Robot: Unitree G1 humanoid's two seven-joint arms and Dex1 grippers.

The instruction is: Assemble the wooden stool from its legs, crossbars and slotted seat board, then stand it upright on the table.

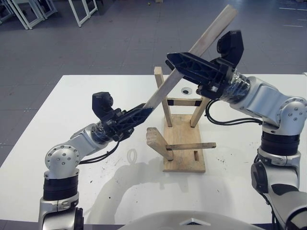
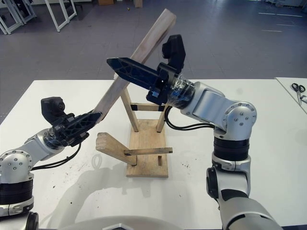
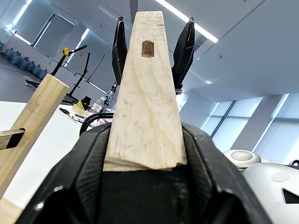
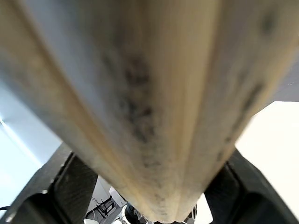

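A long leg [image 1: 211, 36] is being held at a slant above the table [image 1: 72, 96].
The left gripper [image 1: 146, 111] is clamping its lower end and the right gripper [image 1: 178, 66] its middle; below, the seat board [image 1: 184, 160] is lying flat with three upright legs [image 1: 166, 115] standing on it.

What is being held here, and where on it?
One leg, held tilted by both grippers: the left gripper is shut on its lower end, the right gripper is shut around its middle.

Looks like a robotics lab or open workshop hall: white worktable [image 1: 76, 105], grey floor [image 1: 134, 38], white metal frames [image 1: 82, 10] (ceiling strip lights [image 3: 182, 16] too).
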